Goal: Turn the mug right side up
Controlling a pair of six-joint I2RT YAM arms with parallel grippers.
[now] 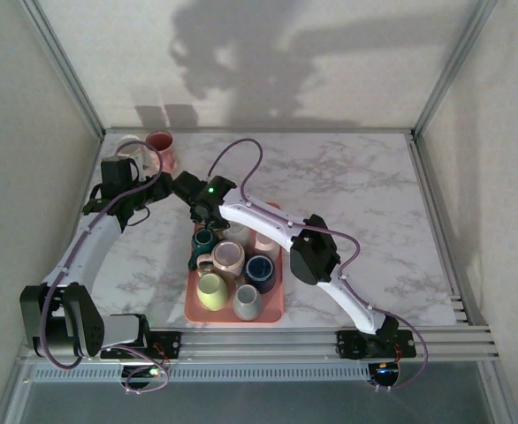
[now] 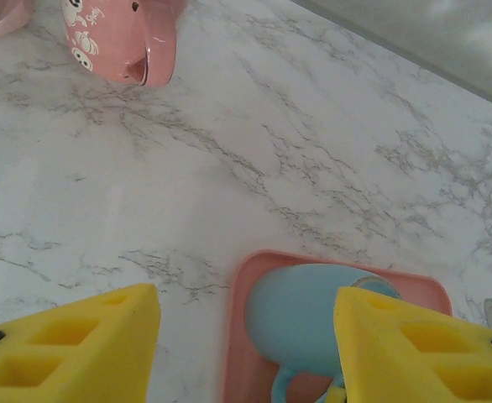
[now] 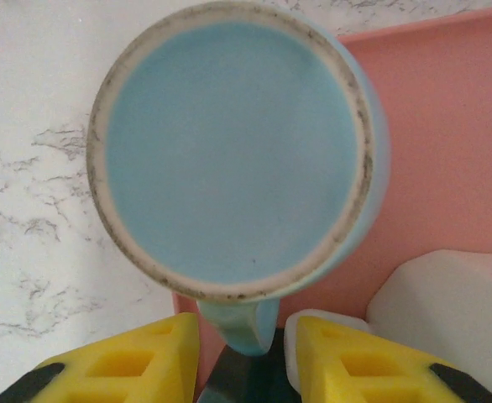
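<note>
A white marble-patterned table (image 1: 356,203) with grey veining is enclosed by pale walls (image 1: 29,132) and aluminium frame posts; arm shadows are cast on the far wall. A coral-pink rectangular plastic tray (image 1: 232,320) is set near the front edge, crowded with mugs: a pale pink one (image 1: 228,256), a dark blue one (image 1: 260,269), a yellow-green one (image 1: 211,290) and a grey one (image 1: 247,302).

A light blue ceramic mug (image 3: 229,151) is placed upside down in the tray's far left corner, its unglazed base ring facing up. Its handle is flanked by the yellow fingers of the right pincer (image 3: 246,361); it is not clamped yet. A white rounded object (image 3: 456,311) is seen just beside it.

The left pincer (image 2: 246,336) is held released above the bare table, nothing between its fingers. A pink mug with white prints (image 2: 116,38) is seen at the far left corner.
</note>
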